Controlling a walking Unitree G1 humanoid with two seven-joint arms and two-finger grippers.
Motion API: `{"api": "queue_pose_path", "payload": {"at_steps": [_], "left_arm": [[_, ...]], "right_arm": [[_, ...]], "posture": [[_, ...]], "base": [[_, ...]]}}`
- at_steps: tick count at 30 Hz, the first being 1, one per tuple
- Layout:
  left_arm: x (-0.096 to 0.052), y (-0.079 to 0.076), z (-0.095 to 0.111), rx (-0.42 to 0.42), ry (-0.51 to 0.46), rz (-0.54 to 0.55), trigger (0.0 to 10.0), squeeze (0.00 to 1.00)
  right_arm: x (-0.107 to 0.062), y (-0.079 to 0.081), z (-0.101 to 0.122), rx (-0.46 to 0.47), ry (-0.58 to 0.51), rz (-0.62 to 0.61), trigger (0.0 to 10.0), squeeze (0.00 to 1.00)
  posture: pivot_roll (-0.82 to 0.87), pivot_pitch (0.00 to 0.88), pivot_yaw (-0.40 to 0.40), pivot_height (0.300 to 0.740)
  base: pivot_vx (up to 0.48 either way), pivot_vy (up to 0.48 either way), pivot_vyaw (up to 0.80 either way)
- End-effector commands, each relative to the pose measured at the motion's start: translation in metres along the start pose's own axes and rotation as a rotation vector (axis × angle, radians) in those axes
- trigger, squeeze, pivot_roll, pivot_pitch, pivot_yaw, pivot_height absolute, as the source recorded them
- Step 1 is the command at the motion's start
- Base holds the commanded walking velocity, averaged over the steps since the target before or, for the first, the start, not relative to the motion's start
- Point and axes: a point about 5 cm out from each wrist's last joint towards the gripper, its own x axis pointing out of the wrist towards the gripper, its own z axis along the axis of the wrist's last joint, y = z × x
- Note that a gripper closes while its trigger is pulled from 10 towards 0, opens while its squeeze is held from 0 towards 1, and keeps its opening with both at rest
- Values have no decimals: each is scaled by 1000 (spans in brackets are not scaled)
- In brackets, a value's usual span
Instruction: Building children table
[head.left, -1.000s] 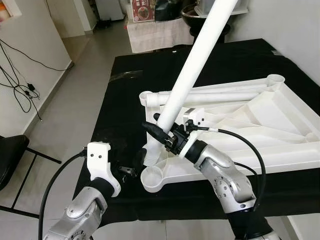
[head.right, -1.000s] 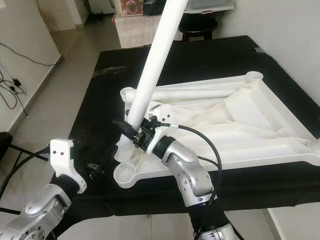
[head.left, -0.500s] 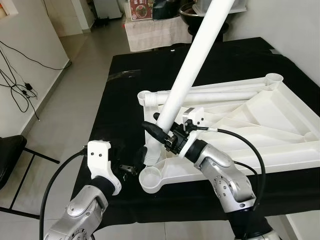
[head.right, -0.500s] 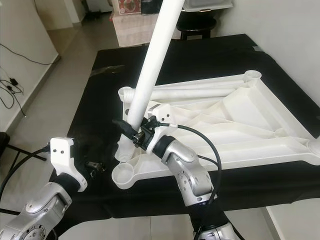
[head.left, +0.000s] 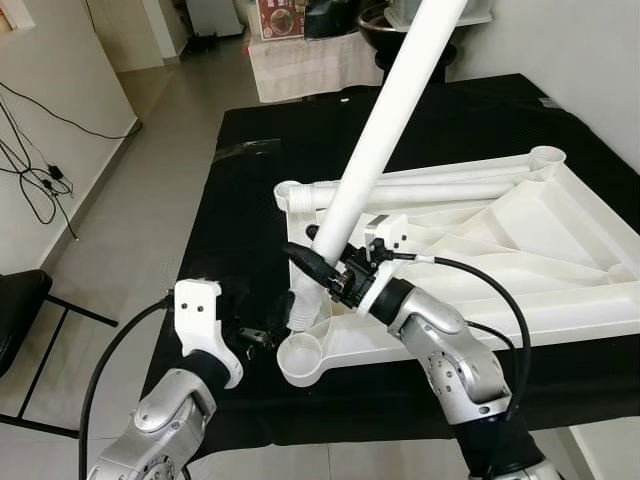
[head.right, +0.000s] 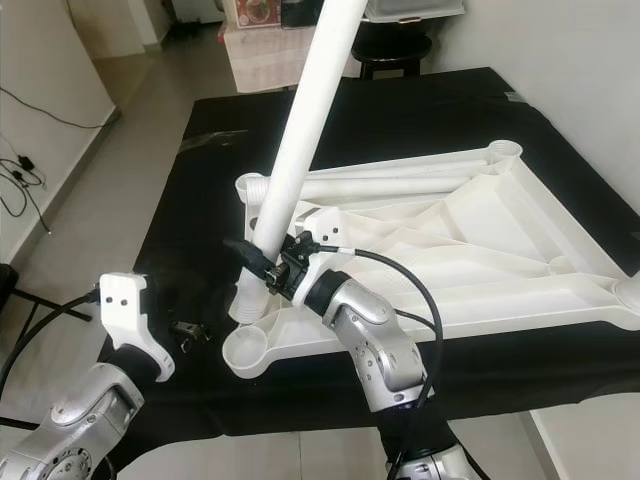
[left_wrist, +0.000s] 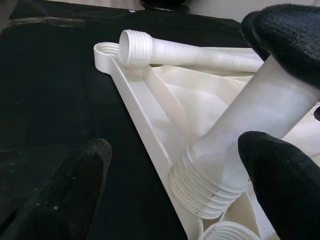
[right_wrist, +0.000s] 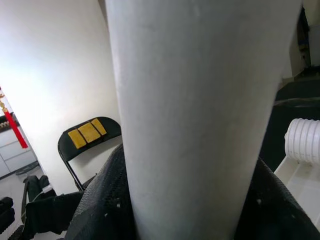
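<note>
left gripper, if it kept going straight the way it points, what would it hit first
Probably the threaded end of the tilted white plastic table leg held by the right gripper, beside the upturned white tabletop; depth is unclear.

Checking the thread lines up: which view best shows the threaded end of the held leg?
The left wrist view: the leg's threaded end sits close and sharp above the socket. Both eye views show it small. The right wrist view shows smooth shaft in the right pincer.

Smooth matt white plastic table leg (head.left: 385, 130) and tabletop (head.left: 520, 250); matt black cloth (head.left: 250, 210) beneath.
</note>
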Motion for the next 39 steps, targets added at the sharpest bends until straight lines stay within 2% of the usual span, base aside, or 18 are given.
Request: {"api": "queue_pose_path", "payload": {"at_steps": [1,17,39], "left_arm": [[-1,5,-4,0,19,21,10000,0],[0,7,-4,3,19,27,10000,0],[0,5,-7,-3,21,25,10000,0]], "right_arm": [[2,2,-11,22,46,5,10000,0],[3,6,-13,-37,66,36,10000,0],[1,6,-17,-45,82,48,10000,0]], "posture": [[-23,143,63,740],[-23,137,64,740],[-33,117,63,740]], "base": [[0,0,0],[0,0,0],[0,0,0]]}}
